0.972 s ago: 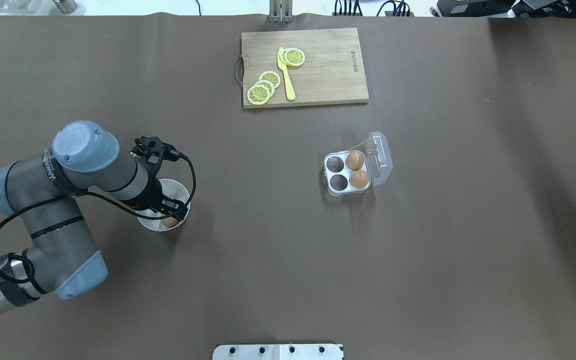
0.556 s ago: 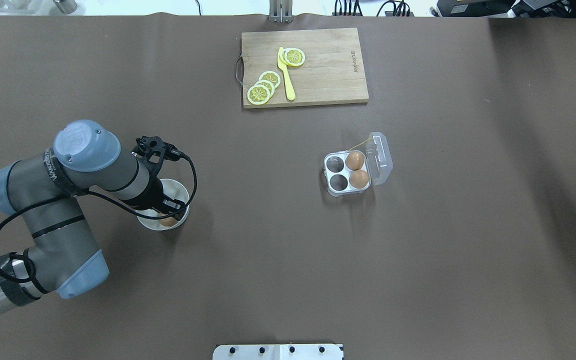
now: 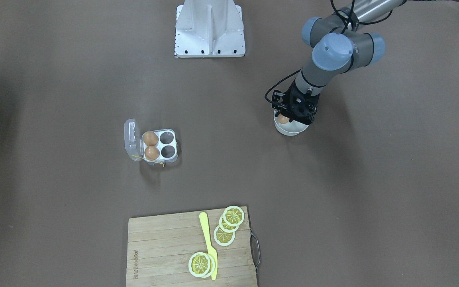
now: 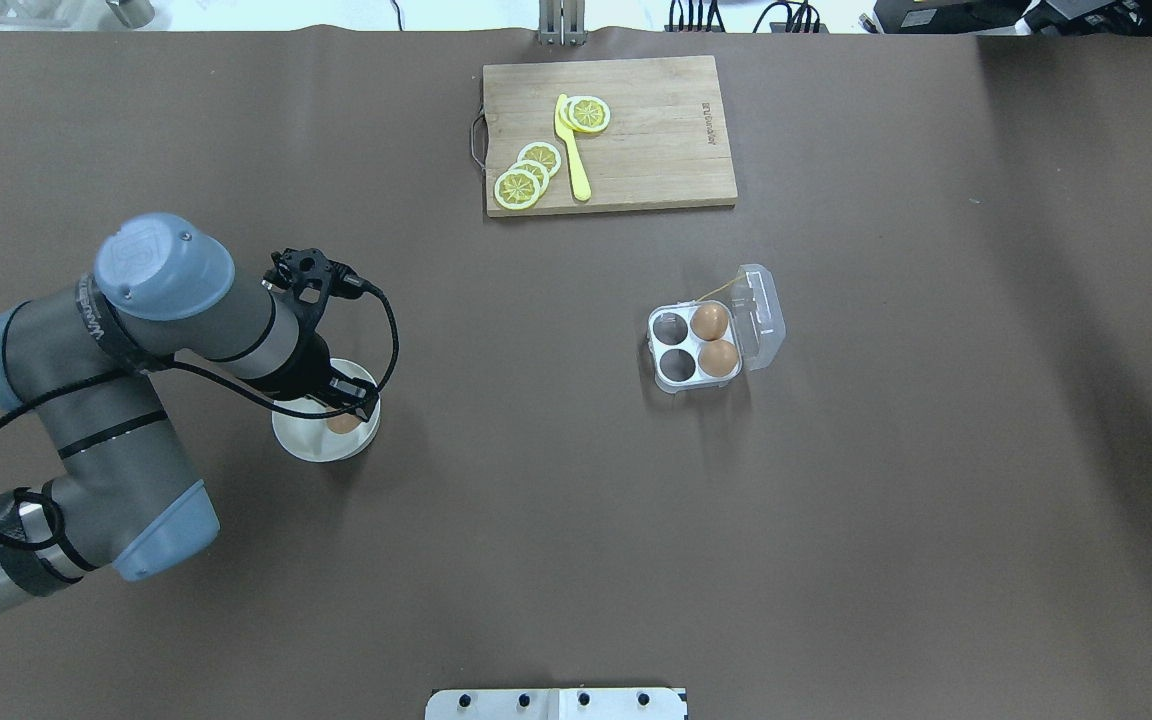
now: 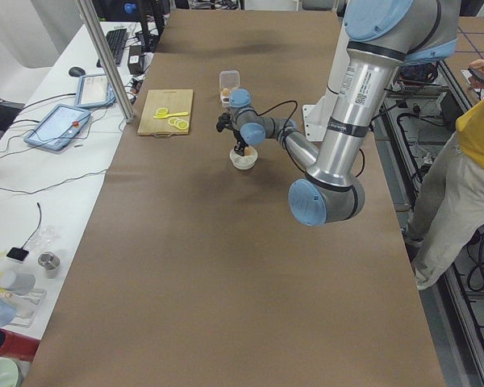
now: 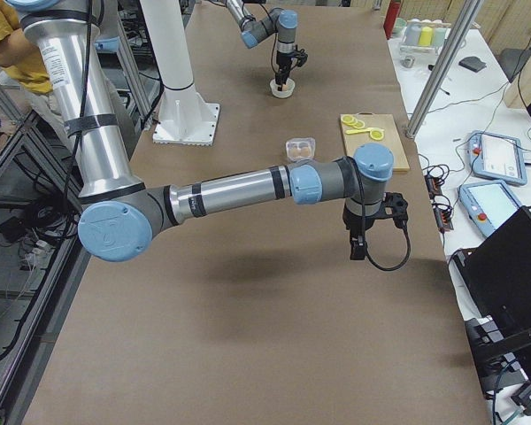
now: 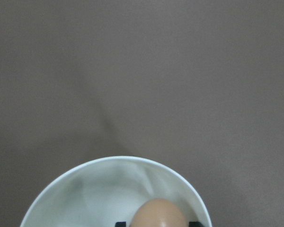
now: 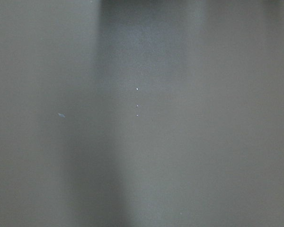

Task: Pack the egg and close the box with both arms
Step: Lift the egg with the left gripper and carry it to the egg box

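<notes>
My left gripper [image 4: 343, 416] hangs over the round white bowl [image 4: 298, 445], shut on a light-brown egg [image 4: 341, 424]. The left wrist view shows the egg [image 7: 158, 213] between the fingertips, above the bowl's floor [image 7: 90, 198]. In the front view the egg [image 3: 282, 119] sits under the gripper [image 3: 289, 115]. The clear four-cell box [image 4: 677, 364] lies open right of centre, lid [image 4: 762, 315] flipped back, with two brown eggs [image 4: 709, 322] in its right cells. My right gripper [image 6: 357, 252] shows only in the exterior right view, over bare table; I cannot tell if it is open.
A wooden cutting board [image 4: 656, 140] with lemon slices [image 4: 519, 187] and a yellow knife [image 4: 573, 150] lies at the far edge. The white base stand [image 3: 209, 30] is at the robot's side. A person stands beside the table [image 5: 468, 161].
My left arm has lifted and pulled back a little toward the far side, carrying the egg up from the bowl's floor. More of the bowl shows now.
</notes>
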Tool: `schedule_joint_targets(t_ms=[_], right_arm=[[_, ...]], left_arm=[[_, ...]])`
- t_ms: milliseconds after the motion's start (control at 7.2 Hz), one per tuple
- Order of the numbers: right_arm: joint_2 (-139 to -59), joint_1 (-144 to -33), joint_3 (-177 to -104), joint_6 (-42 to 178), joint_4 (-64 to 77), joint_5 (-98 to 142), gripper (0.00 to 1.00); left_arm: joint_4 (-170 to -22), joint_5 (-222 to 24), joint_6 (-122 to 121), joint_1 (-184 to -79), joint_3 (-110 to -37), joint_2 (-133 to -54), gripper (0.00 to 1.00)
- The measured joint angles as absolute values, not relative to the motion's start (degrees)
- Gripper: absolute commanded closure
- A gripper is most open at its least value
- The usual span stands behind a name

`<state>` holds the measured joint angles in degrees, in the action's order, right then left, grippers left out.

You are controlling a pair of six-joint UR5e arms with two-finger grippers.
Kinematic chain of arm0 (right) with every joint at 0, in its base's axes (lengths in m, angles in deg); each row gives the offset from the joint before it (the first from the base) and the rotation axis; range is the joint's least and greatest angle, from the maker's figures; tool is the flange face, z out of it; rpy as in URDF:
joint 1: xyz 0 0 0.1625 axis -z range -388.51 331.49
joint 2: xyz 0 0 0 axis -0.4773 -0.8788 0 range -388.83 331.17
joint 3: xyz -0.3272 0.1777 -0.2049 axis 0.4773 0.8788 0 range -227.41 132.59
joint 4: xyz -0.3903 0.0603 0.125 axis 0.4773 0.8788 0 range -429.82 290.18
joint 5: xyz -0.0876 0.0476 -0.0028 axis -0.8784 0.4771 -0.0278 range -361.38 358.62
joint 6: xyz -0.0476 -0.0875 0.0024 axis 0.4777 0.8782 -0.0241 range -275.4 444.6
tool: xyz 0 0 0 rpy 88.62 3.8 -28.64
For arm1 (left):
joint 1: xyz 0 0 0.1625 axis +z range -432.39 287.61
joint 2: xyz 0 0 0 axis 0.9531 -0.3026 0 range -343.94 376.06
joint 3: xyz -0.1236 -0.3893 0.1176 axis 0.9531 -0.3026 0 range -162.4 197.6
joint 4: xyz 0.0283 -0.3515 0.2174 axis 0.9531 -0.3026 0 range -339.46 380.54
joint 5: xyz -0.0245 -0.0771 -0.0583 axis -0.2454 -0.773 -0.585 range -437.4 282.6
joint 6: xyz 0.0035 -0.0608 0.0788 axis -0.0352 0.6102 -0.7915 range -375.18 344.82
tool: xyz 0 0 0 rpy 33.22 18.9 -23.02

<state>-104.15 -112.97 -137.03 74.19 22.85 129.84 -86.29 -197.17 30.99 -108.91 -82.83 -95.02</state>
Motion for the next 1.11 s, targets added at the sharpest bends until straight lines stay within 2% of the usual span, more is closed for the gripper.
schedule_joint_targets(t_ms=[278, 556, 1111], right_arm=[[-104.4, -113.0, -137.6, 74.2, 22.9, 129.9, 0.0], [-104.6, -113.0, -138.2, 74.1, 23.0, 130.0, 0.0], [-104.9, -112.9, -138.2, 74.1, 23.1, 130.1, 0.0]], left_arm=[[-85.9, -202.3, 31.0, -114.1, -83.3, -97.3, 0.87], [-83.3, -205.7, 31.0, -117.3, -80.4, -106.0, 0.88], [-82.5, -206.0, 31.2, -116.5, -64.1, -125.3, 0.88]])
